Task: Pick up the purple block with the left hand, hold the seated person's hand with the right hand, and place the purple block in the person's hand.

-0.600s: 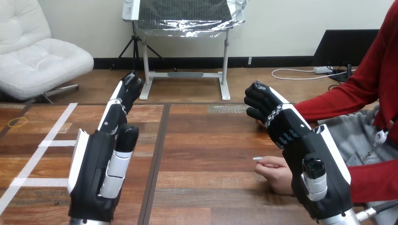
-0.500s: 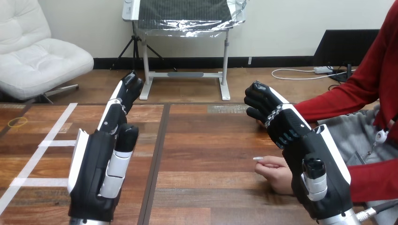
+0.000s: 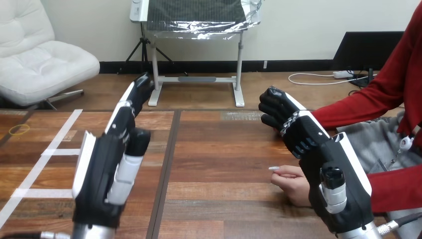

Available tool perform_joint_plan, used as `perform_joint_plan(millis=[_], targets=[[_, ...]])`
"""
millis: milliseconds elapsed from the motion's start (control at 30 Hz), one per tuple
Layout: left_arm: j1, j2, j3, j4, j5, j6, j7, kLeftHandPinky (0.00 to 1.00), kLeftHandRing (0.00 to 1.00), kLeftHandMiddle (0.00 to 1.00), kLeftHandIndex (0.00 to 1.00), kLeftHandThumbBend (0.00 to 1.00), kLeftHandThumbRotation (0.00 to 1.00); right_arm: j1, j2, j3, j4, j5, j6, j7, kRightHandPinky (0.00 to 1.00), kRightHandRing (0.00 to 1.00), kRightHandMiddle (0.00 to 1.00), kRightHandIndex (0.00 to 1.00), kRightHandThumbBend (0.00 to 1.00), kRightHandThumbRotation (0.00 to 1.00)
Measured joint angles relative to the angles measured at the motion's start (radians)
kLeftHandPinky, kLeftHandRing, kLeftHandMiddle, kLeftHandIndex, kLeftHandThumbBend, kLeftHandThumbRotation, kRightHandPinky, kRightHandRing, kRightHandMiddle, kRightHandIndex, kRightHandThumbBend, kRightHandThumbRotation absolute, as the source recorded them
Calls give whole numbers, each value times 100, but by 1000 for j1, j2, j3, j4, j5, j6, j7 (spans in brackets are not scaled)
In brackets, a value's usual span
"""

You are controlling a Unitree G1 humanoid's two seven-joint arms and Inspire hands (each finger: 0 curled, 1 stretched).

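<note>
Two hands stand raised over the table (image 3: 219, 164), and only the one on the left has stirred. The left hand (image 3: 107, 169) is upright near the left edge, its fingers straight, close together and pointing far, clamped on nothing. In the last half second it has tipped a little to the right and its fingertips have risen slightly. I take that for the first stir of the reach for the block, so the task is barely begun. Where the block lies I cannot tell, and no hand carries it. Right of centre the person's hand (image 3: 291, 184) rests on the table, loosely closed, just beside the right hand (image 3: 333, 164) and partly behind it; it has not moved. The right hand has kept its place too, its fingers loosely bent, a little apart and gripping nothing that I can see. A red sleeve (image 3: 358, 107) runs in behind those fingers, but whether anything there touches them is hidden. Picking, holding and placing all remain to be done.
</note>
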Motion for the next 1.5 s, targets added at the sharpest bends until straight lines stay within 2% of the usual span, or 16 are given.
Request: perform_joint_plan(millis=[267, 567, 700, 1000, 1167, 1500], targets=[[-91, 32, 30, 67, 33, 2, 0, 80, 89, 90, 89, 77, 98, 0, 0, 0, 0, 2, 10, 12, 91, 92, 92, 92, 94, 100], [-213, 95, 61, 177, 78, 7, 1, 86, 90, 91, 90, 79, 97, 0, 0, 0, 0, 2, 17, 24, 91, 93, 92, 92, 93, 100], [-267, 124, 74, 235, 93, 9, 1, 87, 90, 91, 89, 77, 96, 0, 0, 0, 0, 1, 17, 25, 91, 92, 92, 92, 92, 100], [-385, 190, 90, 373, 146, 9, 22, 83, 88, 89, 88, 72, 93, 0, 0, 0, 0, 0, 17, 26, 91, 92, 91, 91, 92, 100], [-452, 223, 93, 452, 171, 34, 26, 85, 90, 90, 89, 72, 90, 0, 0, 0, 0, 1, 17, 26, 91, 92, 91, 91, 92, 100], [-577, 283, 91, 618, 216, 78, 26, 84, 90, 92, 92, 61, 84, 0, 0, -1, 0, 0, 17, 26, 91, 92, 92, 92, 92, 100]])
